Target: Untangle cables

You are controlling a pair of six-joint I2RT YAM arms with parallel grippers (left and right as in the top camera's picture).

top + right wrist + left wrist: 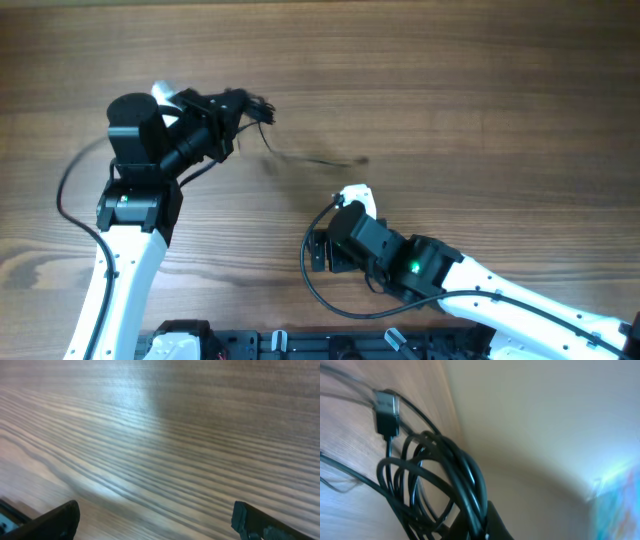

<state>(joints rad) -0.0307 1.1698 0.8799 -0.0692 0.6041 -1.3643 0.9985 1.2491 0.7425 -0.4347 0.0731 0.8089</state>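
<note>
1. Black cables (445, 475) hang in a loopy bunch from our left tool (228, 108). It is pinched tight on them, up over the far left part of the wooden desk (480, 90).
2. Our right tool (155, 525) is spread wide and has nothing in it. It sits low over bare wood near the front middle of the desk, well apart from the bunch.
3. We think the step in hand is pulling the bunch apart. One tool holds it up, and the other has to take one cord.
4. For the next move, we think the right tool must go over to the bunch. It should close on just one loose piece, not the whole bunch, and pull gently away.
5. We see thin, shiny cords wound in round loops, one over the other. A plug (386, 410) with a silver tip sticks out beside the loops. One thin strand (320, 160) trails from the bunch toward the middle of the desk. It is blurry, so we cannot tell if it touches the wood.
</note>
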